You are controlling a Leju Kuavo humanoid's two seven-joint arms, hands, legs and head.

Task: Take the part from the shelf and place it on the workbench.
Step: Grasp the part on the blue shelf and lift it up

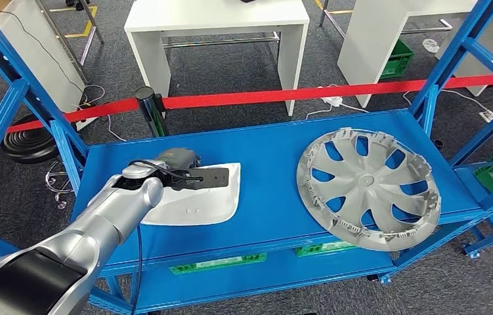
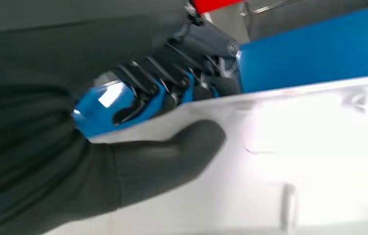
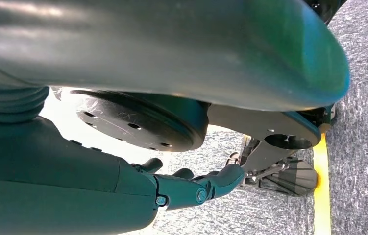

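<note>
A: Where is the part sitting?

B: The white panel (image 1: 207, 197) is lying flat on the blue shelf (image 1: 270, 197), left of centre in the head view. A grey wheel cover (image 1: 368, 189) is lying on the same shelf at the right, well apart from it and overhanging the shelf's front edge a little.

A: And the left hand?

B: The left hand (image 1: 176, 169) is reaching in from the lower left of the head view and gripping the panel's upper left edge. In the left wrist view the thick grey thumb (image 2: 172, 156) is pressing on the panel's white face, and the dark fingers (image 2: 157, 85) are curling over its rim on the far side, so the edge is being pinched between them.

A: The right hand?

B: The right hand (image 3: 191, 188) is hanging over grey carpet, near a yellow floor line (image 3: 322, 196) at the right edge of its wrist view. Its fingers are lying loosely extended and holding nothing.

A: Anything behind the shelf?

B: A red barrier belt (image 1: 283, 96) is stretching across the head view, with a white table (image 1: 217, 26) beyond it at top centre.
</note>
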